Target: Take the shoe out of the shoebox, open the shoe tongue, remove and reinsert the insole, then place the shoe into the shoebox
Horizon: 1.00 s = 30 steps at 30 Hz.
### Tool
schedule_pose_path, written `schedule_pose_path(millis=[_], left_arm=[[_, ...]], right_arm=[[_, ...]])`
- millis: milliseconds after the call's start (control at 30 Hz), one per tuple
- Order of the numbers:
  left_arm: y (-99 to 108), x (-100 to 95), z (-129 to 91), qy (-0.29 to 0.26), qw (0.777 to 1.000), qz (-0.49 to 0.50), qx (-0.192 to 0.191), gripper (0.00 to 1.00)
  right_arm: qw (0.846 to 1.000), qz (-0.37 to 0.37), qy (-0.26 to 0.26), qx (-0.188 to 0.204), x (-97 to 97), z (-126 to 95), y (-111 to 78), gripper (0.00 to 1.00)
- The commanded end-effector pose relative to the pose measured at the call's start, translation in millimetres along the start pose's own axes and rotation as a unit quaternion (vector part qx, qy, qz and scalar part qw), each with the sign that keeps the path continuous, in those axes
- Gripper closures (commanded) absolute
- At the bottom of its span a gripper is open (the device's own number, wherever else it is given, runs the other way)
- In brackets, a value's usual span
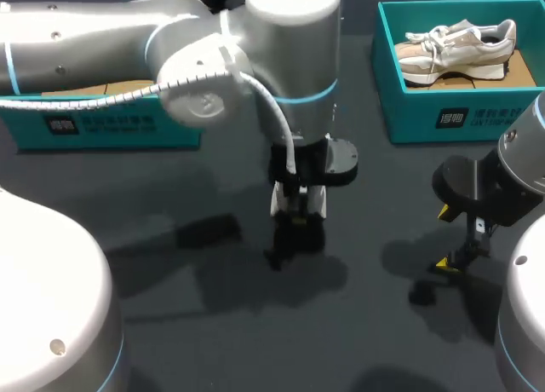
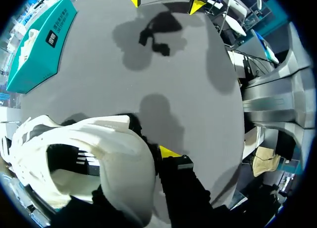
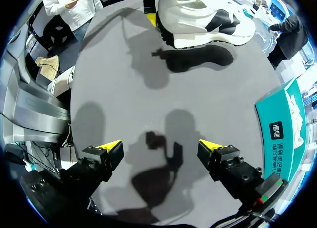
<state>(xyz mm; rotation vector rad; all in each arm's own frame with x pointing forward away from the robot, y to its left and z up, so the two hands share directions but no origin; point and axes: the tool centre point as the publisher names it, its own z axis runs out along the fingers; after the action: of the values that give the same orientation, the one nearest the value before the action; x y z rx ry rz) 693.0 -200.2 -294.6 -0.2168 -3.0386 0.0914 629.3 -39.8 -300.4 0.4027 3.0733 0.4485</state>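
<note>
above the table's middle, the left gripper's fingers clamp the white shoe, held outside the shoebox; the right gripper's fingers gape wide nearby. seemingly removal, tongue and insole are done: only return remains.

The teal shoebox carries a black label; print illegible.

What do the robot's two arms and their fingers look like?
Both are thick silver-grey tubes. The left arm has cyan rings at its joints and a white ribbed cable running outside it. The right arm has a black wrist piece. The left gripper and the right gripper have black fingers with bright yellow tips.
</note>
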Motion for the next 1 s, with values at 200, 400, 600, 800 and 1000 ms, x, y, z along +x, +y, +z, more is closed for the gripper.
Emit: schedule_pose_path(millis=[200,400,600,800,1000], left_arm=[[24.5,-16.9,-60.6,0.031,0.999,0.028,-0.006,1.00],[24.5,-16.9,-60.6,0.031,0.999,0.028,-0.006,1.00],[20.3,-11.1,-79.3,0.024,0.999,0.048,0.008,1.00],[59.9,-44.3,-131.8,0.017,0.999,0.024,0.019,1.00],[110.7,-65.7,-166.5,0.005,1.000,-0.005,0.017,1.00]], right_arm=[[1.000,0.000,-0.002,0.000,2.1,0.3,-1.1,0.00],[1.000,0.000,-0.002,0.000,2.1,0.3,-1.1,0.00],[1.000,0.000,-0.002,0.000,2.1,0.3,-1.1,0.00],[1.000,0.000,-0.002,0.000,2.1,0.3,-1.1,0.00],[1.000,0.000,-0.002,0.000,2.1,0.3,-1.1,0.00]])
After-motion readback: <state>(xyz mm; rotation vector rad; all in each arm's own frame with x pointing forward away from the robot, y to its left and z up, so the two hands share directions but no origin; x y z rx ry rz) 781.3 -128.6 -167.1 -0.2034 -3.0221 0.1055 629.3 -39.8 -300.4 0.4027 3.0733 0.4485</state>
